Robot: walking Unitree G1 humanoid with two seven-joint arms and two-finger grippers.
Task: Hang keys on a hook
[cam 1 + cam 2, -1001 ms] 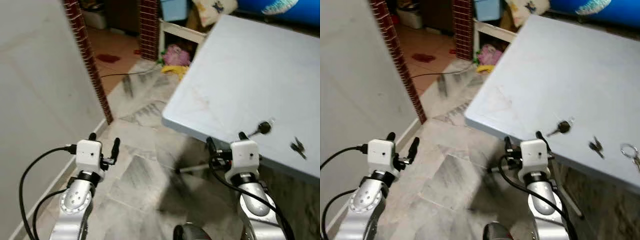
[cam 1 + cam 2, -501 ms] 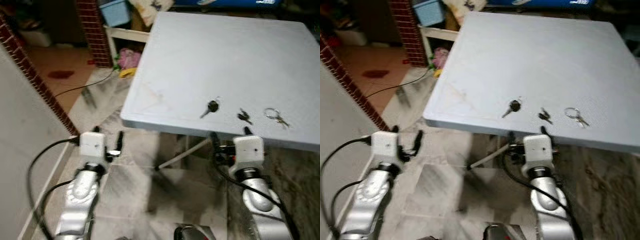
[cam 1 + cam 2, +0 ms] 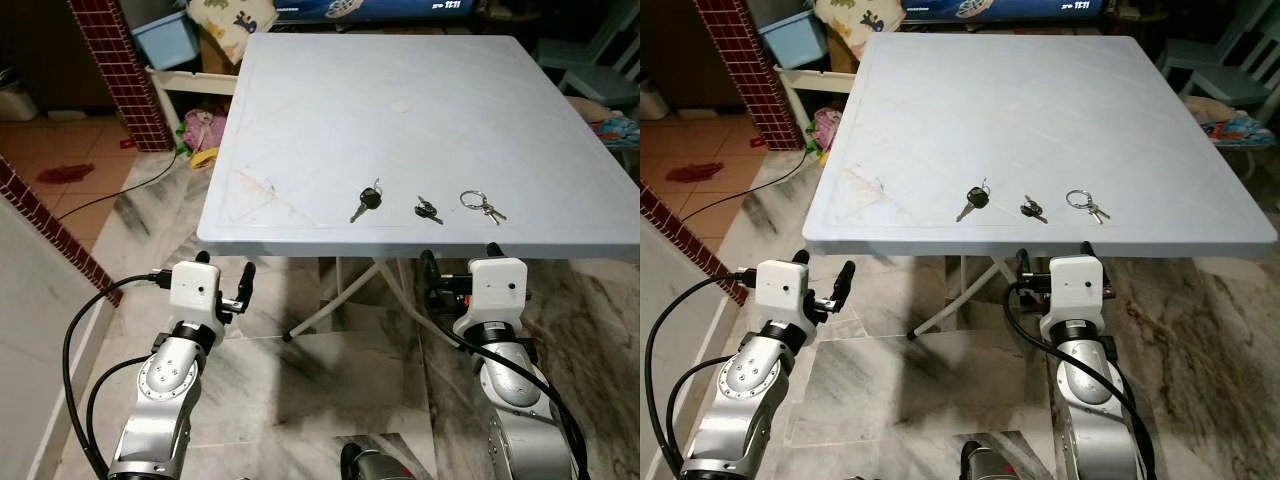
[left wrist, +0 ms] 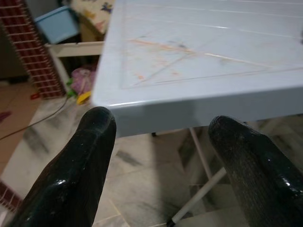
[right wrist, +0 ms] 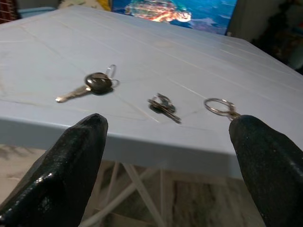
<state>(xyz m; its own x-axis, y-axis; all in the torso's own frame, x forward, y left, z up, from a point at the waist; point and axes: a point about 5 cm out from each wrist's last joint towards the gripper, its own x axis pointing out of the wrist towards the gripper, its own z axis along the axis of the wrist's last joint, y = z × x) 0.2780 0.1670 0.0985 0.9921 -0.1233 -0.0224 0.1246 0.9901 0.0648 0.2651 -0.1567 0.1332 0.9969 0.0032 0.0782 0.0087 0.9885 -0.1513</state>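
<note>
Three sets of keys lie near the front edge of a pale blue table [image 3: 400,110]: a black-headed key [image 3: 364,202], a small dark key bunch [image 3: 428,210] and a silver ring with keys [image 3: 481,205]. The same three appear in the right wrist view as the black-headed key [image 5: 90,86], the small bunch [image 5: 163,106] and the ring [image 5: 220,107]. My right gripper [image 3: 456,262] is open, just below the table's front edge, in front of the keys. My left gripper [image 3: 222,276] is open, low by the table's front left corner [image 4: 113,101].
The table stands on white folding legs [image 3: 340,300] over a marble floor. A brick pillar [image 3: 120,70] and a white wall with a brick edge [image 3: 40,230] are on the left. A blue tub [image 3: 170,40] and clutter sit behind the table's left; a chair [image 3: 590,70] at far right.
The camera has swung right and now faces the table squarely; all three key sets are in sight. Both grippers stay open and held low as before.
</note>
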